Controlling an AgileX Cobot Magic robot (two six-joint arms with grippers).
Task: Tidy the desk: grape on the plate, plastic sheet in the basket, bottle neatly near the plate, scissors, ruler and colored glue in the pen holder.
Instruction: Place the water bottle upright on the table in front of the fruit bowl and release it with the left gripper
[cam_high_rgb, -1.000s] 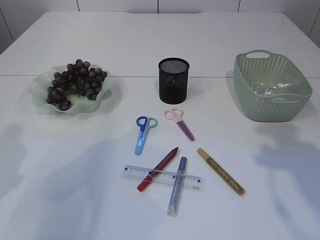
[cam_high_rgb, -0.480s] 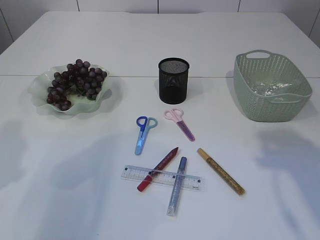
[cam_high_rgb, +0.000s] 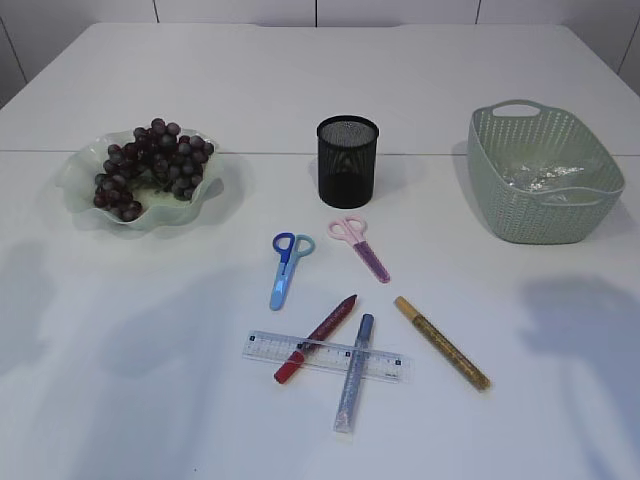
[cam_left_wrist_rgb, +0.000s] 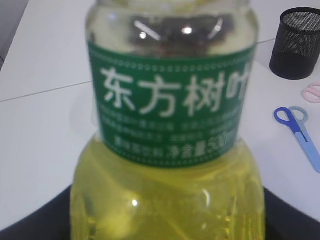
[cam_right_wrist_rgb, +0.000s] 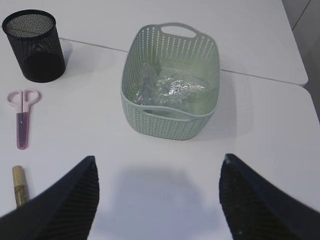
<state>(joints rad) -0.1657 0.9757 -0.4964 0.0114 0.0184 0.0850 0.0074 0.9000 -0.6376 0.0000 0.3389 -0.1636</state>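
Left end effector (cam_left_wrist_rgb: 167, 220) grips the bottle (cam_left_wrist_rgb: 170, 130) aloft off-frame, so bottle placement looks underway; next it must descend upright beside the plate (cam_high_rgb: 80, 185) holding the grape (cam_high_rgb: 150, 165). Right end effector (cam_right_wrist_rgb: 157, 197) hangs spread near the basket (cam_right_wrist_rgb: 172, 120)

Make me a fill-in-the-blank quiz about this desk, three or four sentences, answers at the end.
1. The grapes lie on the ____.
2. The crumpled plastic sheet sits inside the ____.
3. The left gripper holds a ____ of yellow liquid.
4. The red and silver glue pens lie across the clear ____.

Answers: plate; basket; bottle; ruler
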